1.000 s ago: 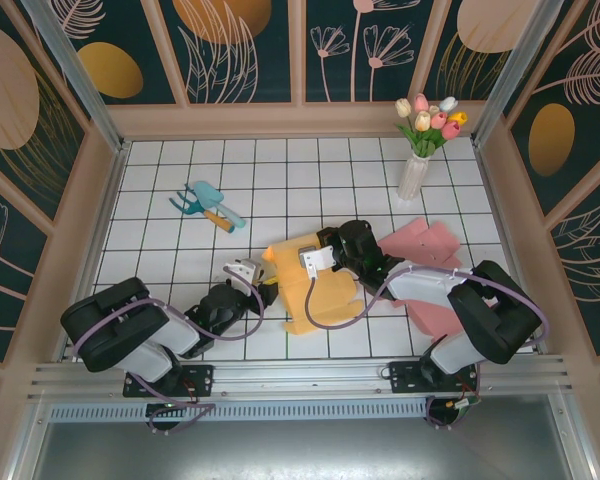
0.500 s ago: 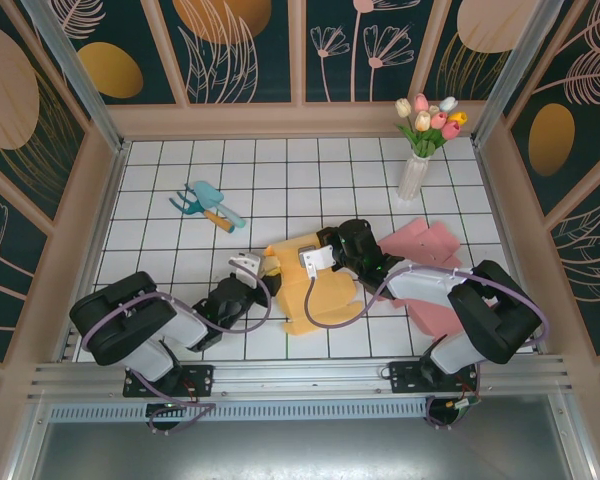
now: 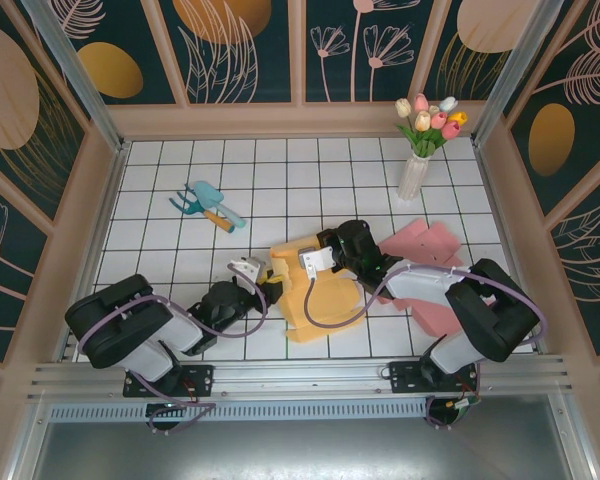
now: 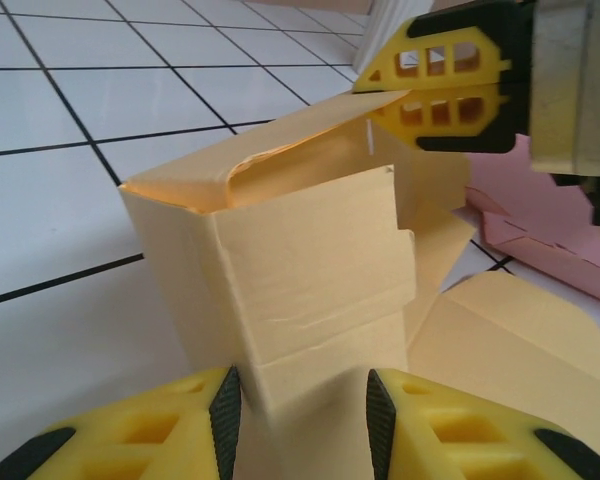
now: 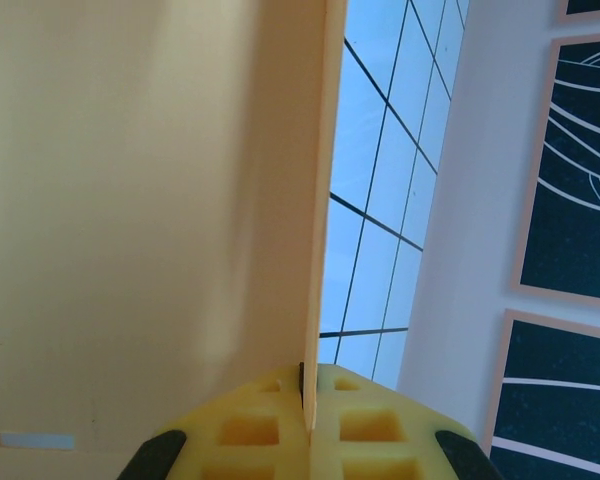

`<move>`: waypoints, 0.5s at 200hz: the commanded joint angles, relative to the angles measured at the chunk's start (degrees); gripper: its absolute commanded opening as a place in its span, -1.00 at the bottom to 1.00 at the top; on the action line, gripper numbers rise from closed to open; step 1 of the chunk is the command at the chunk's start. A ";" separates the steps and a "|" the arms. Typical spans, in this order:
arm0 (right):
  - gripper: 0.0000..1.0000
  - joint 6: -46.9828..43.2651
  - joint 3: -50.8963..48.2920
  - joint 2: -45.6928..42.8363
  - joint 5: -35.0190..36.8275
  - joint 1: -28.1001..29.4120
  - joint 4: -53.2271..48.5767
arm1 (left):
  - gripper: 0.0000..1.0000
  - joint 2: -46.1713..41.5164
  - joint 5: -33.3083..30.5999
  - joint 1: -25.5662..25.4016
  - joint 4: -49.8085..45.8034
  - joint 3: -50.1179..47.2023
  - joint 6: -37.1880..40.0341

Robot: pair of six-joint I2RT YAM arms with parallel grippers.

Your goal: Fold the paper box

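The yellow paper box [image 3: 315,292] lies half folded in the middle of the white grid table [image 3: 280,180]. In the left wrist view the paper box [image 4: 310,260] stands upright with an open top and a loose flap. My left gripper [image 4: 302,420] is open, and its pads [image 4: 226,415] sit either side of the box's near lower corner. My right gripper [image 3: 325,252] is shut on the box's far top edge. That same gripper [image 4: 380,92] shows pinching the rim. In the right wrist view the gripper [image 5: 307,395] clamps the thin panel [image 5: 130,200] edge-on.
Flat pink paper sheets [image 3: 430,248] lie to the right of the box, under the right arm, with a corner [image 4: 540,220] close behind the box. A white vase of tulips [image 3: 416,165] stands at the back right. Blue garden tools [image 3: 208,206] lie at the back left.
My left gripper has slid right up to the box's near corner and its jaws have narrowed. The box has shifted slightly. The right gripper keeps its hold.
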 commanded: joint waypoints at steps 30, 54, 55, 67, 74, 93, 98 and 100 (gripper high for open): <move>-1.00 0.43 -0.75 0.81 1.28 1.58 -1.79 | -0.20 1.83 3.60 -0.17 0.62 1.37 -0.72; -1.00 0.32 -1.13 0.49 1.37 1.64 -1.54 | -0.20 4.13 -0.34 -0.17 -0.16 2.97 -2.10; -1.00 0.31 -1.16 0.46 1.37 1.66 -1.53 | -0.20 4.19 -0.48 -0.18 -0.18 3.03 -2.16; -1.00 0.17 -1.27 0.35 1.49 1.73 -1.44 | -0.18 4.96 -1.86 -0.19 -0.45 3.56 -2.67; -1.00 0.05 -1.27 0.25 1.54 1.81 -1.30 | -0.16 5.22 -2.56 -0.19 -0.55 3.73 -2.96; -1.00 -0.56 -2.16 -0.23 2.78 2.68 0.89 | -0.13 5.45 -4.40 -0.18 -0.60 3.88 -4.04; -1.00 -0.66 -2.68 -0.51 3.24 3.05 2.18 | -0.12 5.32 -4.93 -0.18 -0.79 3.85 -4.28; -1.00 -0.67 -2.81 -0.52 3.31 3.11 2.44 | -0.12 5.25 -5.17 -0.18 -0.86 3.77 -4.41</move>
